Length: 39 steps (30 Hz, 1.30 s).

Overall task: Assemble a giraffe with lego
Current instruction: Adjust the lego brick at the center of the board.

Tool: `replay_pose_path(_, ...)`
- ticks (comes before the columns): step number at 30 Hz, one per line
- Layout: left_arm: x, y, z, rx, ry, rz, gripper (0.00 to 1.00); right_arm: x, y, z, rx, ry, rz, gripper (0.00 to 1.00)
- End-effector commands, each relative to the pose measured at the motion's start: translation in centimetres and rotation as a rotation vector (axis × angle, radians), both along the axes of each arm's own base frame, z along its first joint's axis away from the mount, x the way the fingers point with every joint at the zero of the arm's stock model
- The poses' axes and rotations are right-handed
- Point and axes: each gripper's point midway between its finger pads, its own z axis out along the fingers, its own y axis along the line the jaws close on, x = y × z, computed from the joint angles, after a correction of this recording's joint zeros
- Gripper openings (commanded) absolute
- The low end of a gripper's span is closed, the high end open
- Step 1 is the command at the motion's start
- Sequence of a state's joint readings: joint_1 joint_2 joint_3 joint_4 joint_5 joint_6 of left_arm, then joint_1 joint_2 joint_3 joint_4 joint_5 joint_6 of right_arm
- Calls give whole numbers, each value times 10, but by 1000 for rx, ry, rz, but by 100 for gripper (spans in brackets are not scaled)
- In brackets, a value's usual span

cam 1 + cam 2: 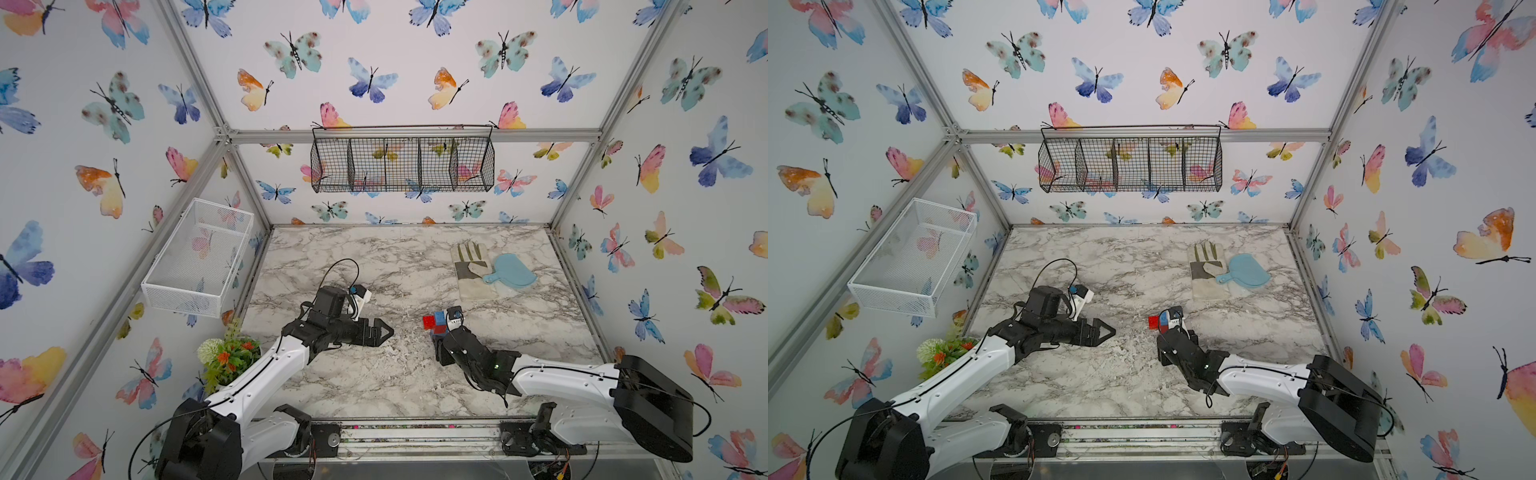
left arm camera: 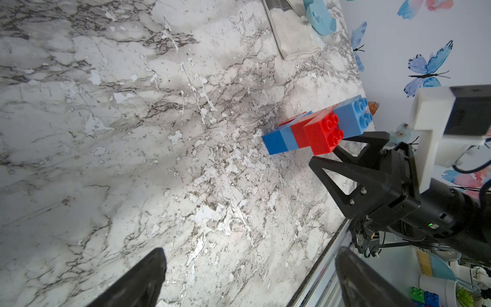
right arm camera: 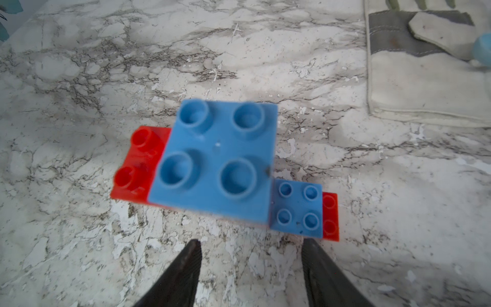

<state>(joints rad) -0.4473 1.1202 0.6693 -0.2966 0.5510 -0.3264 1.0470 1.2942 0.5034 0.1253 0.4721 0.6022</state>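
Red-and-blue studded-brick giraffe stood right of centre on grey-veined marble tabletop. Right arm's wrist hid part of it in both top views; legs not made out. Black right gripper just beside it, jaws apart, nothing between. Black left gripper spread wide, empty, well apart. Bare marble all round giraffe.

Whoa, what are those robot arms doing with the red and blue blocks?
They are building a lego giraffe. The giraffe of red and blue bricks stands on the marble table. The right gripper is right beside it, jaws open, not holding it. The left gripper hangs open off to the side, holding nothing. A glove and a blue paddle lie farther back.
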Motion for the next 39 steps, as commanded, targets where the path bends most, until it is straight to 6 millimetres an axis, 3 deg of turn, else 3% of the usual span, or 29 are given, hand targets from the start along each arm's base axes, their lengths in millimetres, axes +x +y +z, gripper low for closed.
replay_pose_path(1,-1,0,-2,12,0,-2,98,7,2,7,35,-49,-27,63)
replay_pose_path(12,-2,0,-1,10,-3,-1,98,13,3,5,27,-79,-44,61)
replay_pose_path(19,-2,-1,-2,9,2,-5,98,16,2,1,28,-86,-64,51)
replay_pose_path(39,-2,0,-1,9,-6,-2,98,19,7,-2,33,-94,-60,40)
